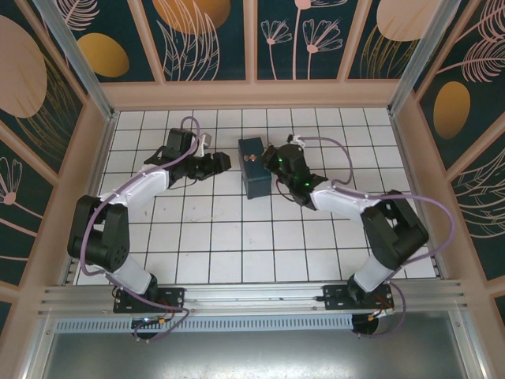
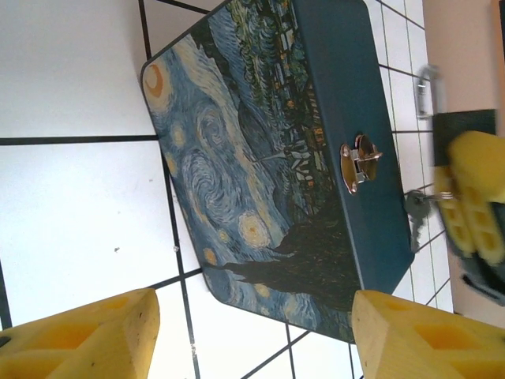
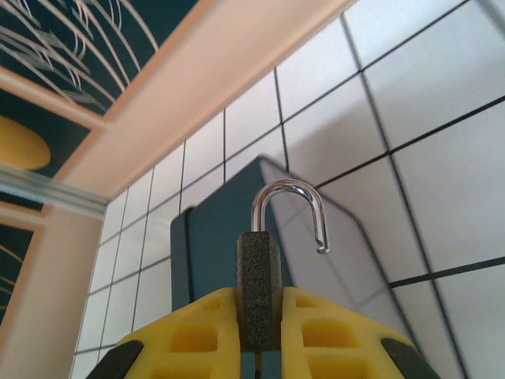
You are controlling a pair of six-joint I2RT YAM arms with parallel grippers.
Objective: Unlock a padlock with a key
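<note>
Our right pincer (image 3: 259,298) is clamped on the padlock (image 3: 259,264) near the far edge of the tabletop (image 1: 205,237), just right of the box (image 2: 260,158). The shackle (image 3: 286,186) points away from the jaws with one end free, so we judge it unlocked. The key (image 2: 416,215) hangs beside that pincer, across the box from our left pincer (image 2: 252,308), whose jaws stand apart and empty. Bare tabletop toward the near edge leaves room to withdraw.
</note>
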